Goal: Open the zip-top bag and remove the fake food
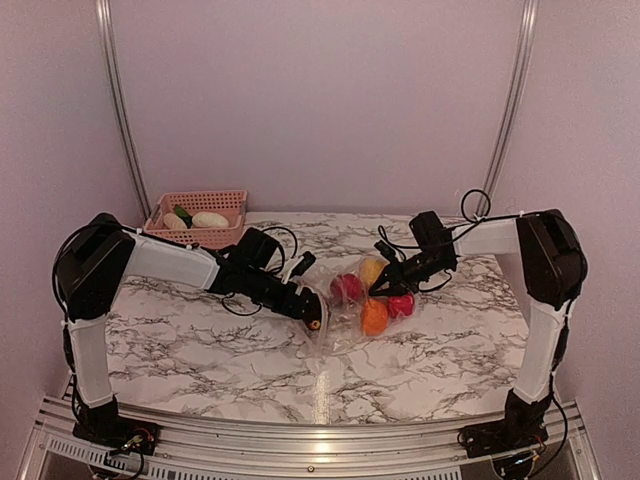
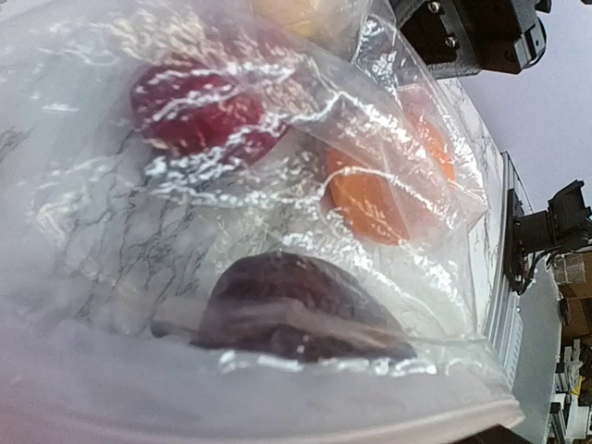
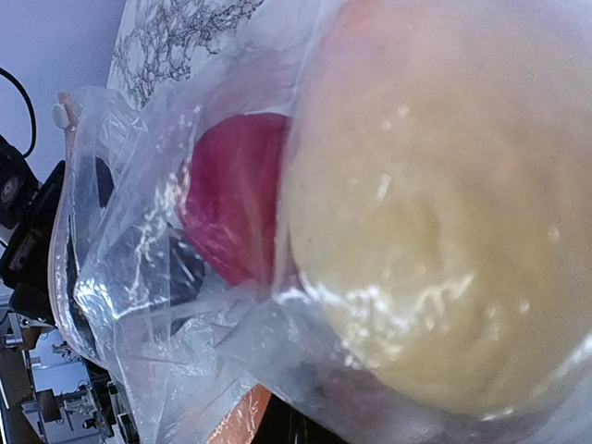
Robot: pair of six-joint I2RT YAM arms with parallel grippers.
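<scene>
The zip-top bag (image 1: 338, 338) sits near the middle of the bench with the fake food (image 1: 375, 317) inside it. The left gripper (image 1: 312, 320) is at the bag's left edge and the right gripper (image 1: 381, 287) at its far side. I cannot tell whether either is clamped.

Yellow fake food (image 3: 444, 203) blurred and cropped
</scene>
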